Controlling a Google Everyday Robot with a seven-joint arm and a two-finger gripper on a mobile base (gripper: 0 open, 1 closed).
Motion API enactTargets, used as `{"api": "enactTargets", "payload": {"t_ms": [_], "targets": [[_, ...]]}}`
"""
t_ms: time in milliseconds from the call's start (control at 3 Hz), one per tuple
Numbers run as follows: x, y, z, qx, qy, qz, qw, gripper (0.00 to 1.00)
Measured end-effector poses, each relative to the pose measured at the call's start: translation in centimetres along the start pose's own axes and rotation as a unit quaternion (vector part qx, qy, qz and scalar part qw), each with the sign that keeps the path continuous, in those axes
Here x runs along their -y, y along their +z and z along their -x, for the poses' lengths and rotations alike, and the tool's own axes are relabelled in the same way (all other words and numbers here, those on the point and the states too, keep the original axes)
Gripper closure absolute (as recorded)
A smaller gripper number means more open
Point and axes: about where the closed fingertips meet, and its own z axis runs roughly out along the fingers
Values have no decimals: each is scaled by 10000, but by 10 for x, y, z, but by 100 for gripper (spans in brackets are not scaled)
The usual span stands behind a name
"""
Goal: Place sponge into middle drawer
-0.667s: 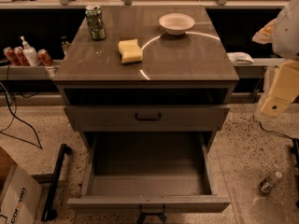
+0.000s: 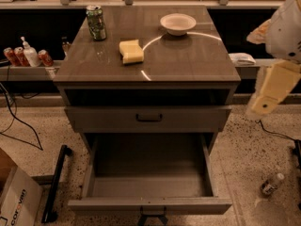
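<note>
Plainly, the sponge lies on the glossy grey-brown cabinet top, left of centre. It is a small pale yellow foam block with soft, rounded edges, and it looks slightly folded or stacked at its near side. It sits between a dented green drink can standing at the back left and a shallow round white bowl at the back, apart from both. A bright curved reflection runs across the smooth top beside it. Below the top is a dark open slot, then a shallow grey drawer front with a black bar handle. Under that the middle drawer is pulled far out: a wide, deep box with plain matte grey walls and floor, nothing in it. The gripper, a cream-coloured part hanging from the white arm, is at the right edge, off to the side of the cabinet and well apart from the sponge. It stands fully open. A small bottle lies on the speckled floor at the right.
</note>
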Motion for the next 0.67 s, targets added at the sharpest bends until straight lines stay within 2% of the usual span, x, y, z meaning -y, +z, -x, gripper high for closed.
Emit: {"api": "enactTargets", "payload": {"t_ms": [333,667], "targets": [[9,16,7,410,186,2,9990,0],[24,37,18,802,309,34,9963,0]]}}
